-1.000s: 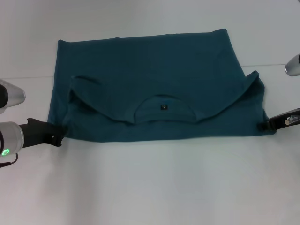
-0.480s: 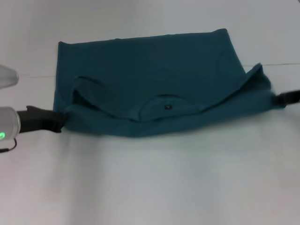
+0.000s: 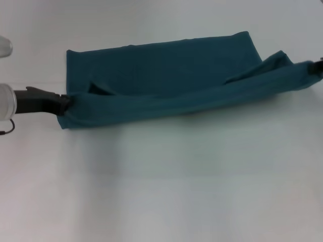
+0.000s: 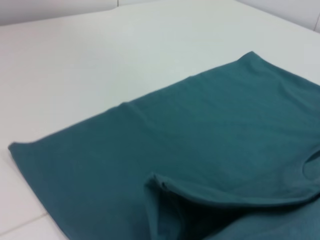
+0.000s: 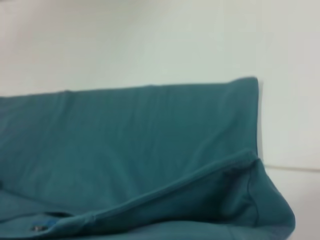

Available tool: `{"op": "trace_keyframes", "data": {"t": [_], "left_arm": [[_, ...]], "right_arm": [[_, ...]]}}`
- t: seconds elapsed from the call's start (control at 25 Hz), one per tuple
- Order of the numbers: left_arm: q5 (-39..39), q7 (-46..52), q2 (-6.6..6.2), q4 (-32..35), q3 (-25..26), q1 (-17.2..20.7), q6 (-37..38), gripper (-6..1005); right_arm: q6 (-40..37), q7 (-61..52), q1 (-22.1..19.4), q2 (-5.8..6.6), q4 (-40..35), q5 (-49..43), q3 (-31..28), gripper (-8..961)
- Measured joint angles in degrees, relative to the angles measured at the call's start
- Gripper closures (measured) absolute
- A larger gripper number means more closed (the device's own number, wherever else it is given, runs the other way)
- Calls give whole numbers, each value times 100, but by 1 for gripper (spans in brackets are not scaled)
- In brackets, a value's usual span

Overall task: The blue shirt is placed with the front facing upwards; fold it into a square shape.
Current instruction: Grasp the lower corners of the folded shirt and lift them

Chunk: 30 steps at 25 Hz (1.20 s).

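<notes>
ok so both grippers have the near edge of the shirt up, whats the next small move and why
Probably carry it on toward the far edge and lower it there. The left gripper and right gripper hold the blue shirt's near edge raised over the flat far half, so the fold is only half over.

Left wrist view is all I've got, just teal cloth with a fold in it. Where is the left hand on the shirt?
Observer: In the head view, the left hand grips the shirt at its near left corner.
Operator: And the right side?
Observer: The near right corner runs up to the right hand at the picture's edge. Its grip is not visible.
Operator: Is the near edge lying flat?
Observer: No, it hangs stretched between both hands, raised off the table.
</notes>
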State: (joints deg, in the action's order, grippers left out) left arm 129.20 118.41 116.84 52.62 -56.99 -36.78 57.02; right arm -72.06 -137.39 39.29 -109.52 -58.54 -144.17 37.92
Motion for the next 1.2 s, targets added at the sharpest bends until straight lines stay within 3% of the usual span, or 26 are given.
{"op": "trace_keyframes", "data": {"t": [0.4,0.64,0.96,1.2], "left_arm": [[8,64,54,86,-52,150,248,968],[135,111,94,105,-10,276,433,968],[140,300,-122,349,39,-24,493,968],[141,359,-149,468,148,-95,640,968]], "right_arm": [[-281,-165,-118,26,-124,-99,1,883],[-377,-136,-291,-33,-124,-90,4,879],[-300,-390,107,70,-332,-260,-91,874],[-337,-481,320,36,-477,-685,-132,870]]}}
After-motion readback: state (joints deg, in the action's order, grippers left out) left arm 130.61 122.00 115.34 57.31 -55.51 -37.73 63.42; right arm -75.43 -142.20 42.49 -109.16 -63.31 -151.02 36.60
